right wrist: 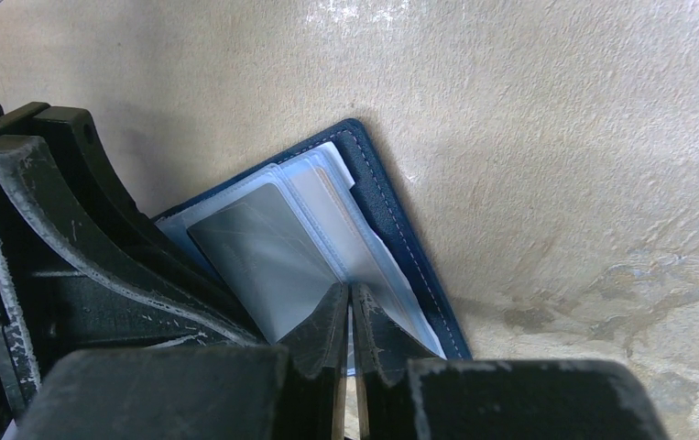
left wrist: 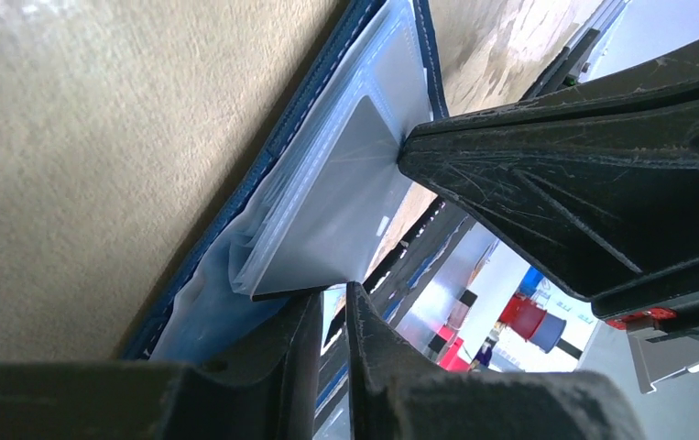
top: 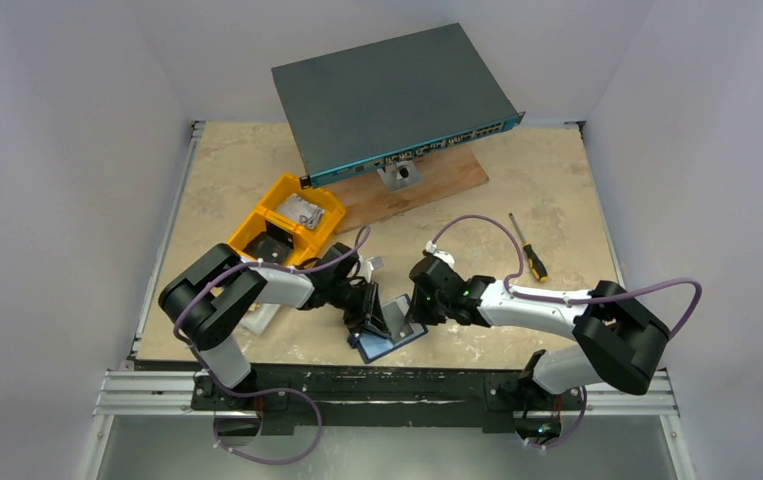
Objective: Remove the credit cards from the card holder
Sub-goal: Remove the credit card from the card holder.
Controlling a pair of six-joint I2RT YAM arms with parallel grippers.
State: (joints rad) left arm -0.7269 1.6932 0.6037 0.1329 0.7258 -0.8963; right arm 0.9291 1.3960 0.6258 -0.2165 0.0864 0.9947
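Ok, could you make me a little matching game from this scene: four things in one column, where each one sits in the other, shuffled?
Things:
1. card holder
2. screwdriver
3. yellow bin
4. grey box

Places:
A. at the back, propped on a wooden board
B. front middle, lying open
C. right side, lying flat
D. left side, with crumpled grey stuff inside

Pairs: 1-B, 2-C, 3-D, 4-A

Two arms, left arm (top: 219,300) and right arm (top: 617,335): bulky black joint housings, white link tubes, looping purple cables (top: 477,218), small green light (top: 467,292); left gripper (left wrist: 332,307) and right gripper (right wrist: 350,302) black, fingers scratched pale.
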